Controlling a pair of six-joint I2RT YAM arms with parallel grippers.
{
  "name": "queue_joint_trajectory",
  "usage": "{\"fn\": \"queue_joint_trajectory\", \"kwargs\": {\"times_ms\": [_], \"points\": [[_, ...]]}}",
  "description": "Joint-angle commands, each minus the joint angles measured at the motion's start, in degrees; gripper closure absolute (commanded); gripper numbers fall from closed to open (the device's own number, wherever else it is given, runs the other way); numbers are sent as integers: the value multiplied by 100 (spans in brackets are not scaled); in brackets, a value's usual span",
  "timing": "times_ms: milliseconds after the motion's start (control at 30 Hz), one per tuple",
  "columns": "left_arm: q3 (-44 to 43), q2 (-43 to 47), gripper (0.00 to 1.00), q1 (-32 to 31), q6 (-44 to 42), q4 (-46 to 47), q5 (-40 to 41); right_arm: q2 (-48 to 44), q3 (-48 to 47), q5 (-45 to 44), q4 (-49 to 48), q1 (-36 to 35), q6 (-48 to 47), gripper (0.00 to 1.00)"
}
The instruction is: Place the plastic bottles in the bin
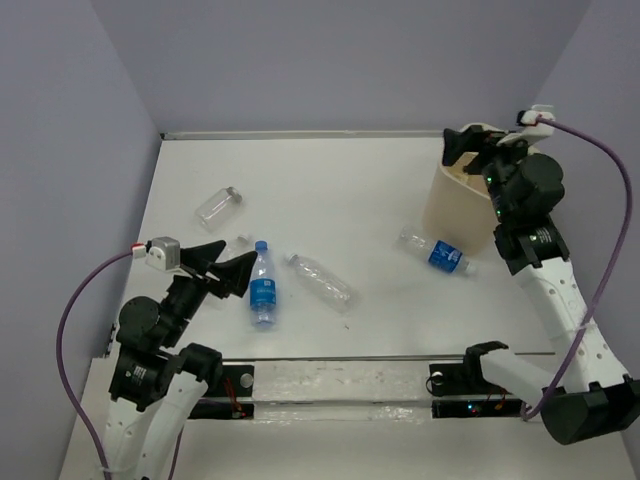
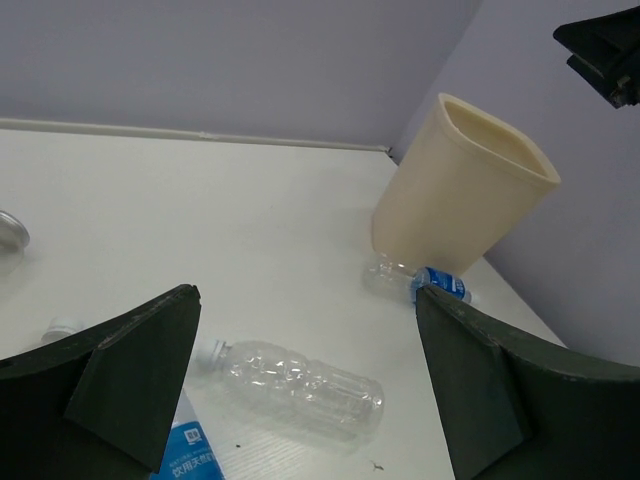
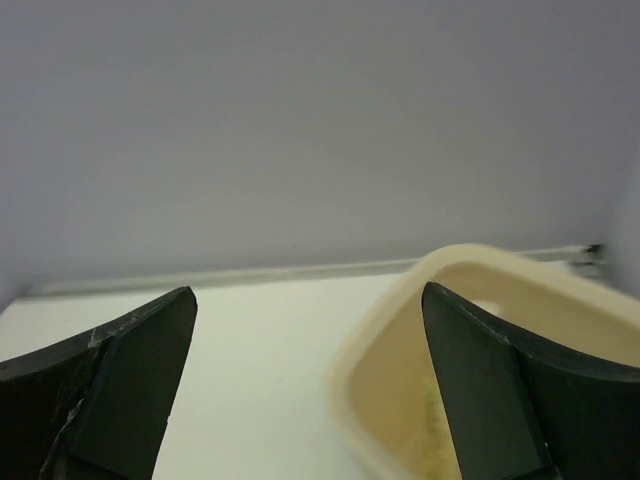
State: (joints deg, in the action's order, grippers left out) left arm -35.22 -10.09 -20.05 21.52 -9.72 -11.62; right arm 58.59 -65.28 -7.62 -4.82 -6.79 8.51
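The bin [image 1: 455, 205] stands at the far right of the table [image 1: 340, 180], close to the back wall; a labelled bottle [image 1: 435, 252] lies on its side just before the bin's foot, on the bin's left-hand near side; towards the middle of the table a bare bottle [image 1: 322, 282] lies slantwise, its neck to the left; just left of it a second labelled bottle [image 1: 263, 284] lies with its cap pointing away from the arms; farther back and left a short bottle [image 1: 218, 205] lies just behind another clear bottle, which the left gripper partly hides; the left gripper [image 1: 228, 265] sits just left of the second labelled bottle; the right gripper [image 1: 468, 150] hangs at the bin's far rim, above the mouth.
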Motion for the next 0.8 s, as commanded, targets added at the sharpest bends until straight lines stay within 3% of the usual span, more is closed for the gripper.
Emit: {"fn": "queue_joint_trajectory", "kwargs": {"times_ms": [0, 33, 167, 367, 633, 767], "points": [[-11, -186, 1, 98, -25, 128, 291, 73, -48, 1624, 1122, -1514, 214, 0], [-20, -221, 1, 116, 10, 67, 483, 265, 6, 1466, 1393, -2310, 116, 0], [-72, -371, 1, 221, 89, -83, 950, 985, 155, 999, 1650, -3554, -60, 0], [-108, -459, 1, 370, 151, -197, 1100, 2381, 156, 797, 1642, -4505, -33, 0], [-55, -644, 1, 450, 142, -110, 907, 4175, -591, 428, 1818, -4885, -104, 2], [-46, -635, 1, 450, 133, -83, 872, 4739, -907, 480, 1932, -4938, -104, 11]]}}
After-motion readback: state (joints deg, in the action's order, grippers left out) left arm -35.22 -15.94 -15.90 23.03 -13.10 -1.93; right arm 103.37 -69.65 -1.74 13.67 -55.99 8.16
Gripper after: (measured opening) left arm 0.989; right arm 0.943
